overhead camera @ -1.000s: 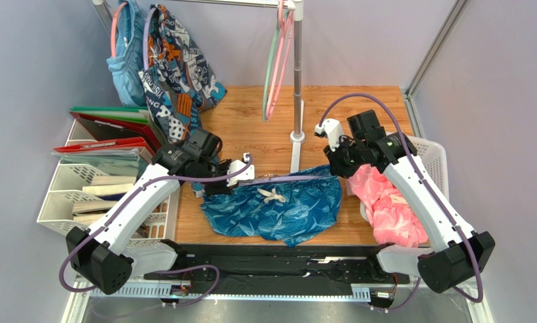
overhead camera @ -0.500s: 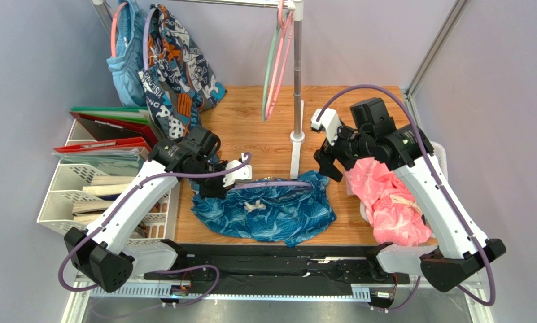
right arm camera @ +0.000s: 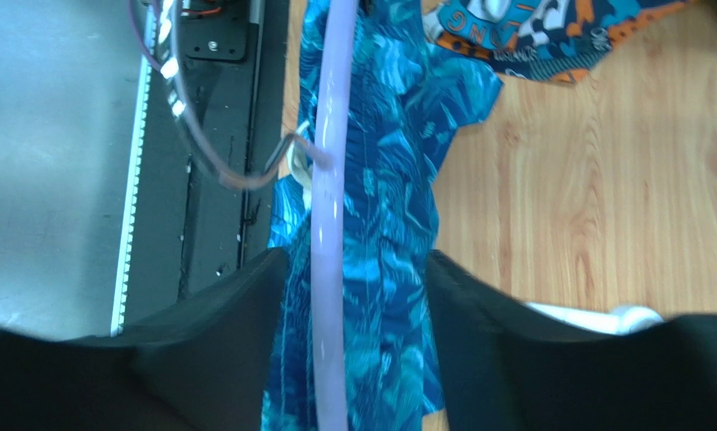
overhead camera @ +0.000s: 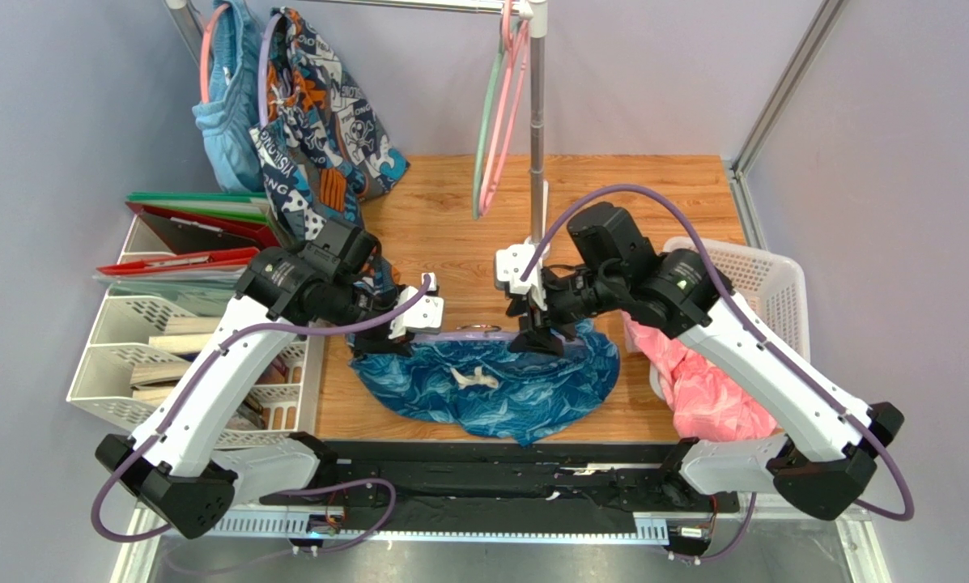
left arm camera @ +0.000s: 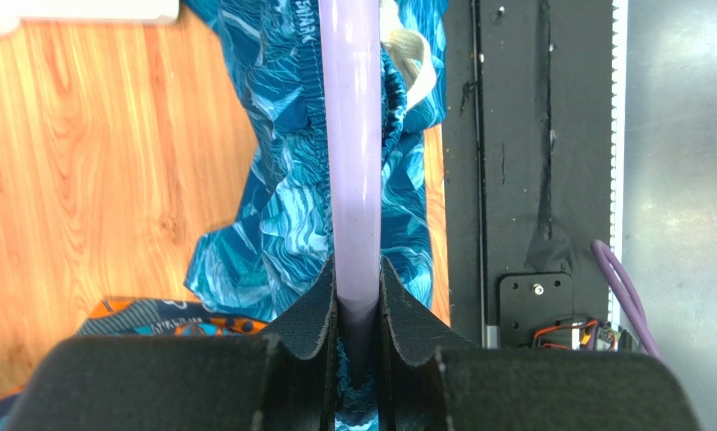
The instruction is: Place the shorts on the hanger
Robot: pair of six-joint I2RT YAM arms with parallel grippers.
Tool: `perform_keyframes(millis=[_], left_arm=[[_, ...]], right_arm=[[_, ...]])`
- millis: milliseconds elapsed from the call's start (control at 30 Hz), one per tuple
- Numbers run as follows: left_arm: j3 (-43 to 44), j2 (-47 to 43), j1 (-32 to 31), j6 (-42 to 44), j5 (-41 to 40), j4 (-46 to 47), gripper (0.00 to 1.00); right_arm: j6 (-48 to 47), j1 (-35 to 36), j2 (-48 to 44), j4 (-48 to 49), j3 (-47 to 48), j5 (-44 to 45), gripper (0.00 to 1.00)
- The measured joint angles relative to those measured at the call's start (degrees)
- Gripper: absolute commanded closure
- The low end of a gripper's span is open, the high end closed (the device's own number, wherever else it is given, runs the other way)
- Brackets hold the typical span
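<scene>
Wooden tabletop (overhead camera: 453,231) carries the shorts (overhead camera: 495,383) at its near edge, dark teal with pale leafy streaks, rumpled, the white drawstring (overhead camera: 473,378) on top and the waistband seemingly gathered around the lavender hanger (overhead camera: 467,332). The left gripper (overhead camera: 419,310) is clenched on one end of its bar, apparently to steady it; the right gripper (overhead camera: 532,326) stands released, jaws astride bar and cloth beside the silver hook (right arm camera: 290,144), likely ready to tug fabric along

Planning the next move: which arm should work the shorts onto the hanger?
Right, probably. The right gripper is open astride the hanger over the shorts, free to grasp fabric; the left gripper is shut on the hanger.
</scene>
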Motion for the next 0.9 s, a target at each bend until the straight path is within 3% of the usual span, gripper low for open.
perform_keyframes(millis=[100,233,267,400,467,567,600,667,900], left_arm=[[1.73,0.61,0.00,1.36,1.07,-0.46,1.00],[3.10,1.29,0.02,1.95,1.25,-1.14,1.00],[3.21,1.36,0.17,1.60,1.51,-2.40,1.00],[3.45,1.18,0.87,-2.05,0.87,-3.34,0.65],[3.39,0.02,2.12,-4.02,1.49,-1.77,0.56],[3.21,-3.76,6.19,-8.17,4.13,3.87,0.29],[3.19,-5.62,8.11,-10.12,5.05,6.25,0.05],[3.26,-7.91,10.03,-12.26,6.25,9.01,0.01],[4.33,-14.19,13.35,-29.22,5.90,24.81,0.01]], right_arm=[[0.31,1.97,2.38,1.01,0.13,-1.97,0.60],[2.08,4.72,5.53,1.07,1.36,-2.99,1.00],[3.61,4.87,6.10,0.94,2.01,-1.88,1.00],[8.59,4.72,7.87,1.03,3.98,-0.68,1.00],[11.93,4.66,7.85,0.90,4.39,-0.70,1.00],[16.20,4.48,7.52,1.46,4.59,-1.14,1.00],[17.97,4.20,7.10,1.62,4.59,-1.36,1.00],[20.37,3.76,6.08,1.70,4.70,-1.40,1.00],[32.15,2.38,4.70,1.84,9.86,3.34,1.00]])
